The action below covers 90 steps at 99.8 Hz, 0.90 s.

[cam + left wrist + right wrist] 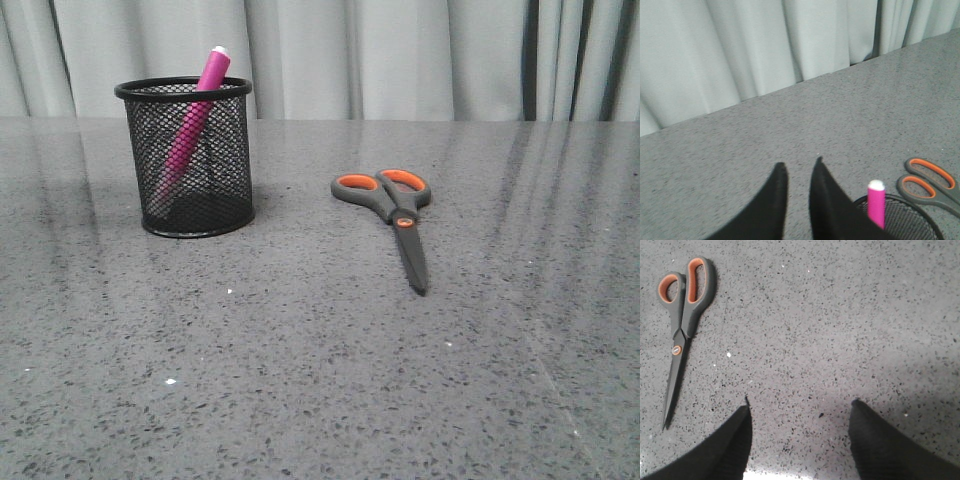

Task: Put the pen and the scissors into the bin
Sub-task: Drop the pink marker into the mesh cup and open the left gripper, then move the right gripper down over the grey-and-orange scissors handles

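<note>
The black wire-mesh bin (232, 170) stands upright at the back left of the table. The magenta pen (196, 108) leans inside it, white tip above the rim. The scissors (398, 215) lie closed and flat on the table right of the bin, blades pointing toward the front. Neither gripper shows in the front view. In the left wrist view my left gripper (800, 162) is slightly open and empty, above and beside the bin (912, 220) and pen (876, 205), with the scissors (943, 196) beyond. My right gripper (801, 405) is partly open and empty, apart from the scissors (684, 325).
The grey speckled table (320, 380) runs to a pale curtain (400, 50) along its back edge. Nothing else stands on it in these views.
</note>
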Each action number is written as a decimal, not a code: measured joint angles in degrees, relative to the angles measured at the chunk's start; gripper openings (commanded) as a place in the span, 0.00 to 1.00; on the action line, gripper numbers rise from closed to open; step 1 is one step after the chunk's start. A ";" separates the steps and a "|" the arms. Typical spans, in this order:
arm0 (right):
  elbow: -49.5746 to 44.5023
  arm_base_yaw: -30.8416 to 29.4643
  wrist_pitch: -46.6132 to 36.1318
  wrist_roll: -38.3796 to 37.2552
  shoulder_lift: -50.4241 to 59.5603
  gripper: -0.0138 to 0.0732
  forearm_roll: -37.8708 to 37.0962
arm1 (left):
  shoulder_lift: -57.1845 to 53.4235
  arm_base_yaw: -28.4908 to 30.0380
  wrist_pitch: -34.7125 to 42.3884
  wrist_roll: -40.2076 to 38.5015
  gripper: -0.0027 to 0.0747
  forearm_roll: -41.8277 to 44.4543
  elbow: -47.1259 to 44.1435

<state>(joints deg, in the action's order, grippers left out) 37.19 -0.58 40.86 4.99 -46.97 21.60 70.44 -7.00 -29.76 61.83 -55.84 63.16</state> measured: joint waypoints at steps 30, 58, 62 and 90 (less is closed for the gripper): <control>0.00 0.00 0.00 0.00 0.00 0.60 0.93 | -12.42 6.12 8.32 -0.12 0.01 0.58 -10.81; 0.81 0.74 2.73 10.49 -0.93 0.60 7.19 | -22.78 6.26 19.45 -0.21 0.01 -2.25 -24.54; 1.59 1.63 3.46 11.13 -1.76 0.60 7.68 | -23.34 6.26 19.58 -0.21 0.01 -2.33 -25.53; 7.08 11.52 0.92 13.70 -8.54 0.60 9.29 | -24.13 6.26 19.66 -0.21 0.01 -4.80 -27.99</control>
<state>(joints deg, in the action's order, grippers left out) 44.26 10.94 41.78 18.69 -55.51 30.89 46.31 -0.74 -10.09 61.61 -60.64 35.17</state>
